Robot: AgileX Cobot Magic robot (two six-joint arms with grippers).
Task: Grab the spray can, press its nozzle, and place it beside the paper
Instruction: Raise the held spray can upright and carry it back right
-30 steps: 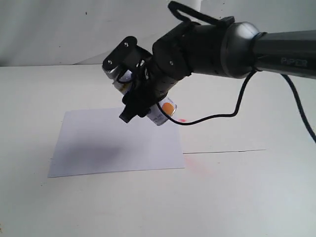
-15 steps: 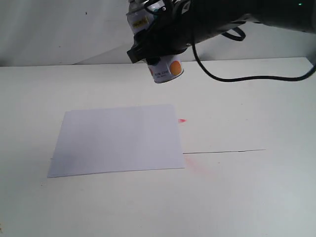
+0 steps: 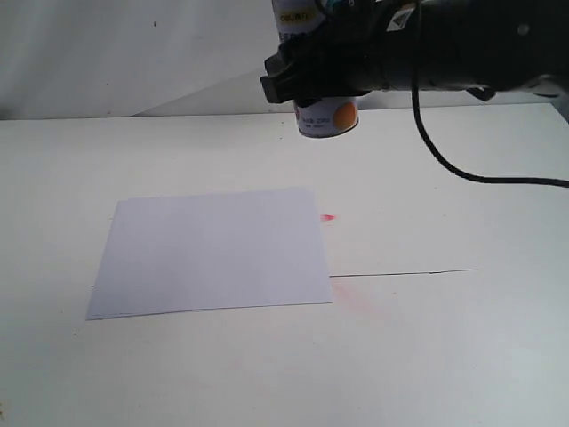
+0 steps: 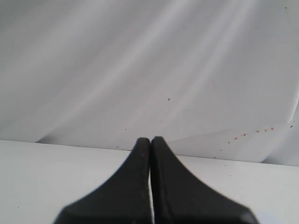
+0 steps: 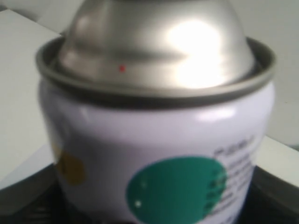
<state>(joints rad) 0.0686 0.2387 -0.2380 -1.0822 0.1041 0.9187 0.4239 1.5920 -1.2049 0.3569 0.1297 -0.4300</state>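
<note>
The spray can (image 3: 325, 116), white with an orange dot, hangs high over the back of the table, held upright in my right gripper (image 3: 307, 76), which is shut on it. Up close in the right wrist view the spray can (image 5: 159, 140) fills the picture: silver shoulder, white body, green dot. The paper (image 3: 212, 252) lies flat on the table, below and to the left of the can. My left gripper (image 4: 150, 142) is shut with nothing in it, its black fingers pressed together and facing the backdrop; it is outside the exterior view.
Pink spray marks (image 3: 328, 217) stain the table just right of the paper, with a fainter smear (image 3: 360, 305) nearer the front. A thin dark seam (image 3: 404, 272) runs across the table. The black cable (image 3: 462, 169) hangs from the right arm. The wrinkled white backdrop (image 3: 133, 53) stands behind.
The right arm has lifted the can from just above the paper up and to the right, and the can has turned from tilted to upright. The left gripper shows no earlier frame.
</note>
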